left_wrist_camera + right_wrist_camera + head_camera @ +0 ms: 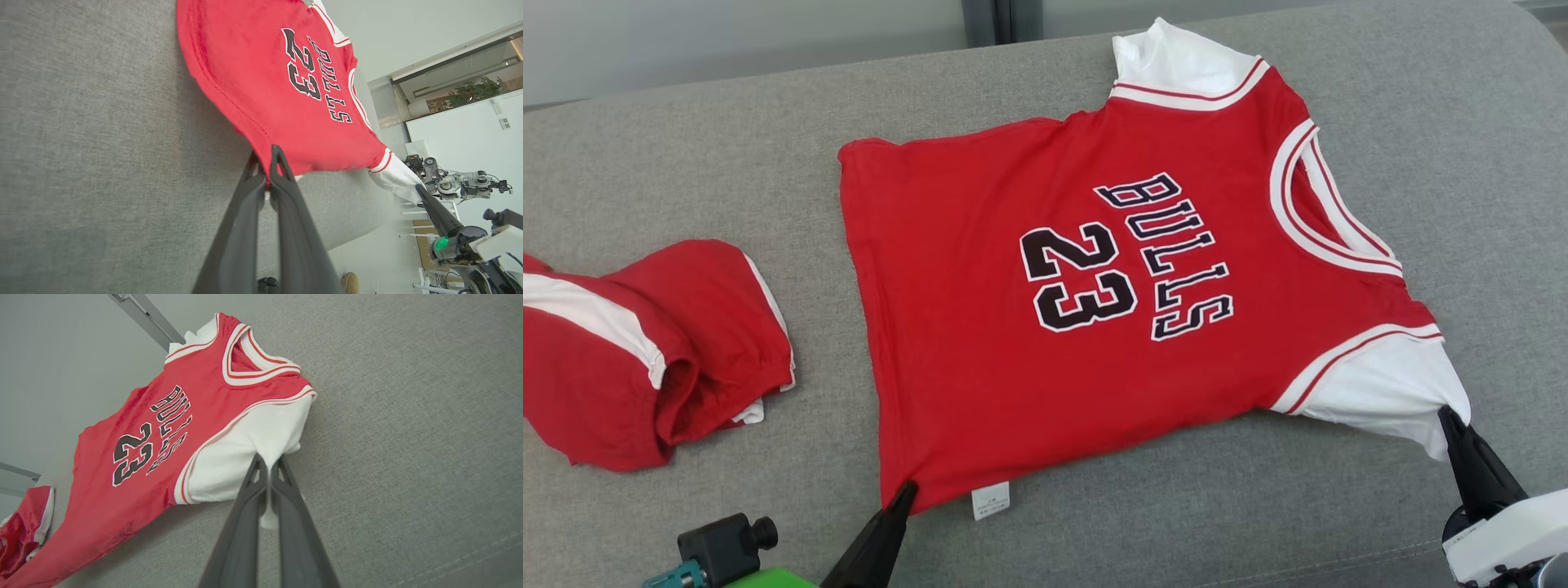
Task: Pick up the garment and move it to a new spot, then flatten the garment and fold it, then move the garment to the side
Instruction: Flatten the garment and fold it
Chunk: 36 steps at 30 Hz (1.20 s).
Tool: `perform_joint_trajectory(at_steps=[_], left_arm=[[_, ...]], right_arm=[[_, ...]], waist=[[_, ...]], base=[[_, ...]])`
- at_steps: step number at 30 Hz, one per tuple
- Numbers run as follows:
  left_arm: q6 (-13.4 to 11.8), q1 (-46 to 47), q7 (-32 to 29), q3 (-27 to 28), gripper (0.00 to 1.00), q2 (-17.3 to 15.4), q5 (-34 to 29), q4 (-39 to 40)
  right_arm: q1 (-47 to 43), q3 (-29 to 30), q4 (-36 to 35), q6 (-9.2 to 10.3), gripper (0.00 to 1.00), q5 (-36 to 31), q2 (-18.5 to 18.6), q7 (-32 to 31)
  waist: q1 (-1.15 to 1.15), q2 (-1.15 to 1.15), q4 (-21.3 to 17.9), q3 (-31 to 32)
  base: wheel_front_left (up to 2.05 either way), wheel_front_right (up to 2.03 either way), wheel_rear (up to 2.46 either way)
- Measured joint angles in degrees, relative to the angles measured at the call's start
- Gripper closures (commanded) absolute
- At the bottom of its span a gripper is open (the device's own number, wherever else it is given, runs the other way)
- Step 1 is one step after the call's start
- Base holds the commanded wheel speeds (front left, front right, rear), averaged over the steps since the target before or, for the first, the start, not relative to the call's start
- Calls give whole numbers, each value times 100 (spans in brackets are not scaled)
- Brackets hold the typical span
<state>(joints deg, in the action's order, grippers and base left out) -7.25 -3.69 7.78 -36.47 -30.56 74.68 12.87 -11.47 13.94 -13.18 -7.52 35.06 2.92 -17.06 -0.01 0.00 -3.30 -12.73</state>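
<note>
Noted left end effector (905, 492) clamped shut on near hem corner of jersey (1094, 327), right end effector (1450, 418) clamped shut on its near white sleeve. Found jersey spread face-up on grey sofa (686, 147), beyond both tips, long axis left-to-right between them.

Grey fabric couch (686, 163) runs across the frame. Red shorts (645, 351) with white stripe, crumpled at left edge. Left wrist view: another robot rig (453, 181) at right, green plant (474, 90) upper right.
</note>
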Motion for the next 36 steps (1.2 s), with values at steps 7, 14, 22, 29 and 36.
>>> perform_joint_trajectory(at_steps=[7,14,22,29,36], left_arm=[[-224,449,-410,85,100,-224,-29,-45],[-471,1366,-1122,190,100,-187,211,-112],[-740,2459,-1839,305,100,99,575,-649],[-657,2936,-2139,246,44,259,688,-1182],[-452,2900,-1849,293,0,350,621,-1159]], right_arm=[[778,-81,286,2,100,-408,-4,-319],[2053,-119,427,2,100,-1056,4,-1131],[3355,-213,1043,2,100,-1657,63,-1655],[3964,-282,1638,2,100,-2087,131,-1622],[3953,-335,1774,2,0,-2369,171,-1403]], waist=[[0,0,36,-156],[0,0,137,-366],[0,0,261,-743],[0,0,335,-977],[0,0,373,-953]], base=[[0,0,0],[0,0,0],[0,0,0],[0,0,0],[0,0,0]])
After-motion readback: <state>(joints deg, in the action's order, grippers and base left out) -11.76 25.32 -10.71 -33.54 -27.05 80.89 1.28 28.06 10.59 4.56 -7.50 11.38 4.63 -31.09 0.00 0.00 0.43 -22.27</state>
